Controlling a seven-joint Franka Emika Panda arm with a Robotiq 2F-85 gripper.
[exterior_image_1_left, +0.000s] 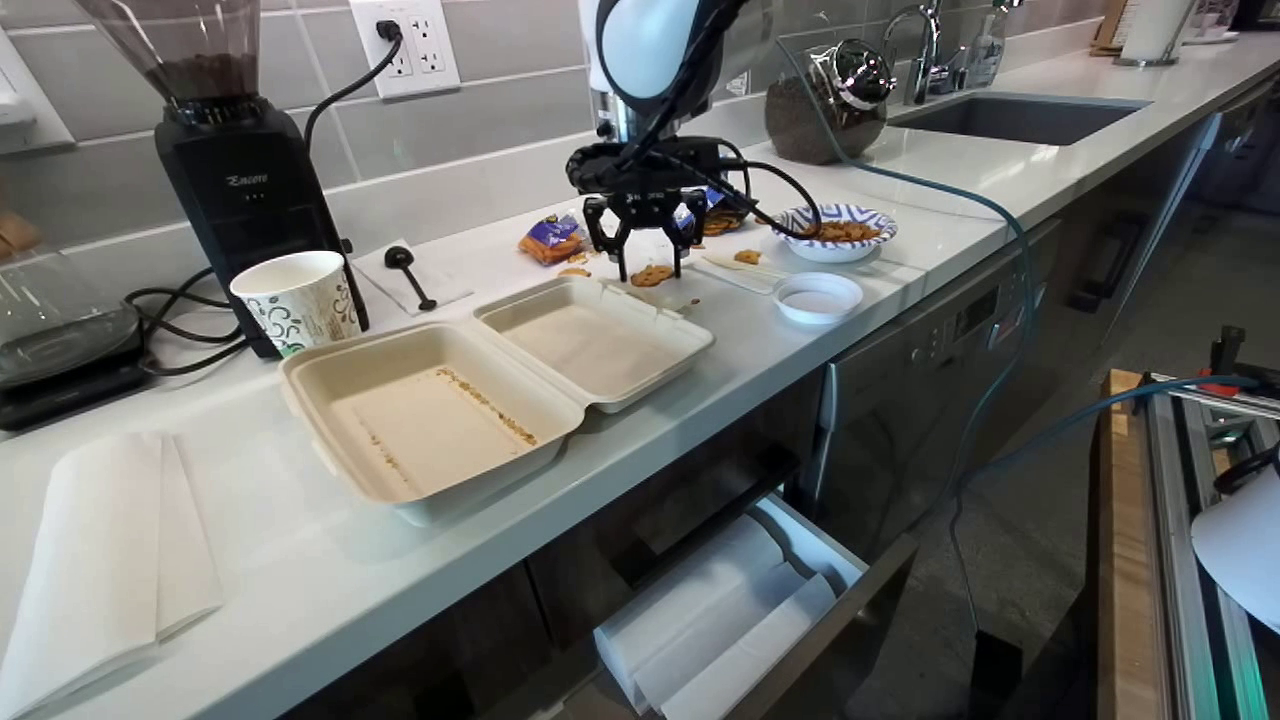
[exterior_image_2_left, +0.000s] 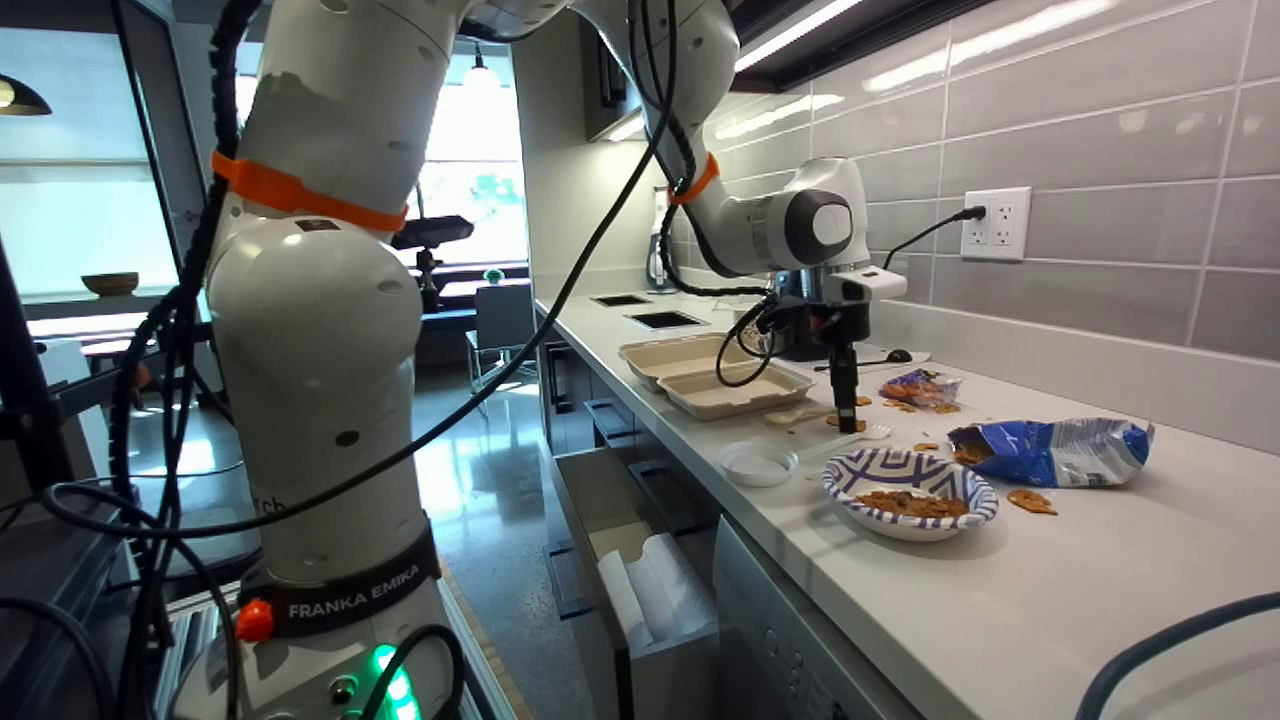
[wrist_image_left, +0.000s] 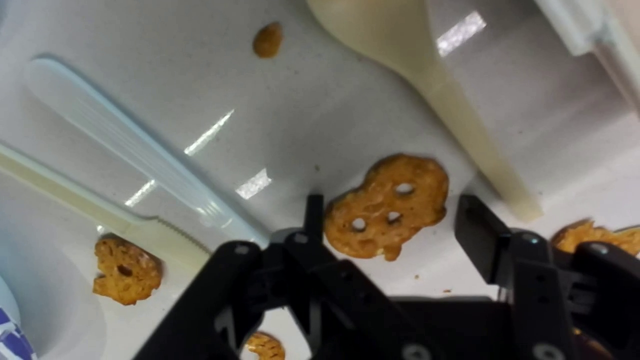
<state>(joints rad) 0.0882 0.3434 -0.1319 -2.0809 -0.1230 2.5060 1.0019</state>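
Observation:
My gripper (wrist_image_left: 391, 212) is open, fingers down, close over the counter. It also shows in both exterior views (exterior_image_1_left: 650, 268) (exterior_image_2_left: 847, 428). A brown pretzel crisp with small holes (wrist_image_left: 395, 192) lies flat between the fingertips; the left finger is very near its edge, and I cannot tell whether they touch. A pale spoon (wrist_image_left: 450, 100) lies beyond the right finger. A clear plastic utensil (wrist_image_left: 135, 145) and a pale serrated knife (wrist_image_left: 65, 187) lie to the left. Another crisp (wrist_image_left: 127, 270) lies beside the knife.
An open takeout box (exterior_image_1_left: 600, 335) with crumbs stands beside the gripper. A patterned bowl of crisps (exterior_image_2_left: 910, 505), a white lid (exterior_image_2_left: 758, 463), a blue bag (exterior_image_2_left: 1060, 452) and a smaller snack bag (exterior_image_1_left: 552, 238) are nearby. A drawer (exterior_image_2_left: 625, 520) is open below. A cup (exterior_image_1_left: 300, 300) and grinder (exterior_image_1_left: 250, 200) stand farther along.

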